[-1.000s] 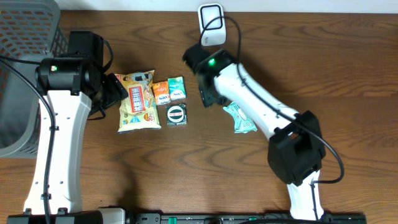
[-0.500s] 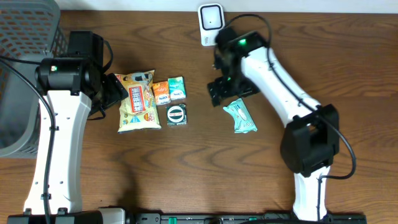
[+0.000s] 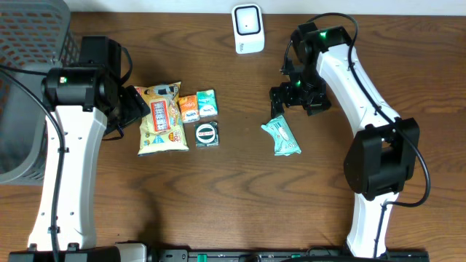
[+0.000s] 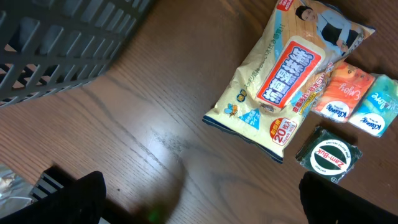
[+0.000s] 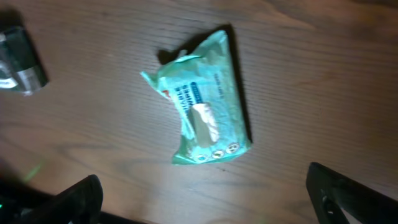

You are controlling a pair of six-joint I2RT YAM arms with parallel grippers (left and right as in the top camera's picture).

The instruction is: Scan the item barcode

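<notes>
While the right end effector (image 3: 297,100) hangs spread just beside it and the left end effector (image 4: 200,199) is likewise spread, we see the pack (image 3: 281,136) flat on the table (image 3: 218,211), well apart from the scanner (image 3: 248,28). We judge it light, soft, slippery: pinch across its narrow width.

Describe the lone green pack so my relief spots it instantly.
From the white barcode scanner at the far edge of the table, look nearer and right: a mint-green soft plastic pack lies alone. The other packets cluster by the yellow snack bag.
</notes>
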